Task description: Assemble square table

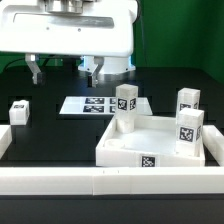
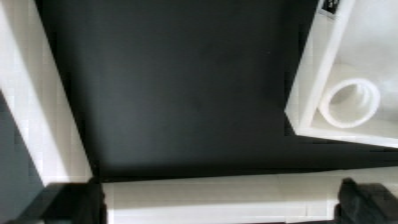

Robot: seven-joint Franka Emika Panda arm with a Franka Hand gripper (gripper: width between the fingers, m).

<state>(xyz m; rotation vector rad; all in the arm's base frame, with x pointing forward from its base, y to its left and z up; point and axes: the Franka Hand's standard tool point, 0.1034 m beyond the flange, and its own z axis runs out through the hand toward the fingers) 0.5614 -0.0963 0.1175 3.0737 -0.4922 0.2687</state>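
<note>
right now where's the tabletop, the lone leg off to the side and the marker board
tabletop [image 1: 150, 158], exterior view, front rim wall
lone leg [image 1: 19, 111], exterior view, front face
marker board [image 1: 75, 104], exterior view, bare white part

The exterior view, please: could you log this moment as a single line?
pincer: open, holding nothing, raised above front border rail | tabletop: three legs standing at its corners | fourth leg: loose, exterior view's left

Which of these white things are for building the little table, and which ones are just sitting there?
For the table: the tabletop, three legs standing up on it, and one loose leg lying apart on the black table.

Just sitting there: the marker board behind the tabletop, and the border rail along the front edge.
</note>
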